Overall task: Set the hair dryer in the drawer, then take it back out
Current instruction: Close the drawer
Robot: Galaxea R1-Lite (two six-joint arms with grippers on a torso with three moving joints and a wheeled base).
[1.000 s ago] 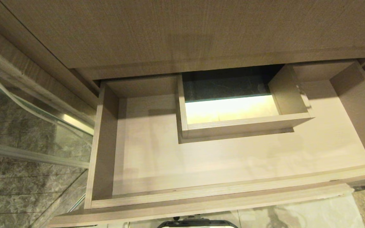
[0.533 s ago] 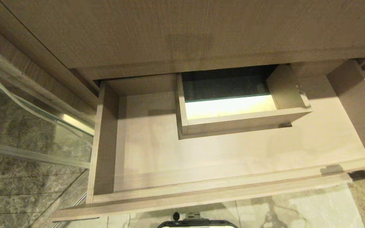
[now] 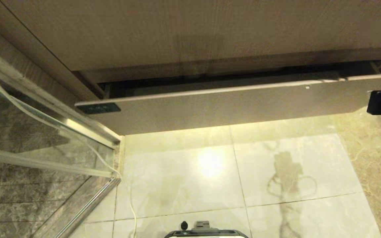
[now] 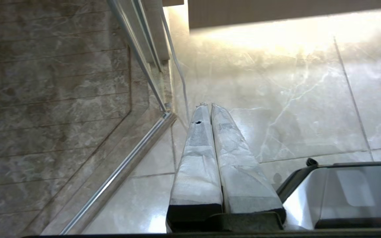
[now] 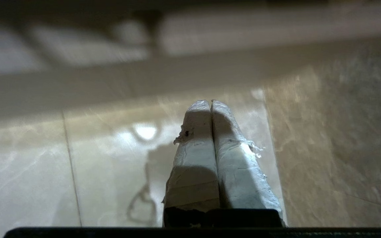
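Well, the biggest thing before me is the drawer (image 3: 223, 104) — a wide, handleless wood-grain front pushed nearly shut, only a dark slit showing along its top edge under the taller panel (image 3: 190, 33). It looks stiff and fairly heavy, likely sliding on runners; with no handle, I judge the top lip, towards the right end at about two o'clock, the sensible place to hook and pull. A small dark label (image 3: 99, 108) sits at its left end, about ten o'clock. The hair dryer is nowhere in view, so I cannot say whether it lies inside; being small plastic with a loose cord, it should be light, a bit slippery, best taken by the handle or barrel.

Below, pale floor tiles (image 3: 210, 172), with a glass screen (image 3: 28, 132) at nine o'clock.

The right hand (image 5: 211, 101) hovers over the tiles just short of the drawer front, fingers pressed together, holding nothing — its wrist shows at three o'clock. The left hand (image 4: 207, 105) hangs low near the base, likewise closed and empty.
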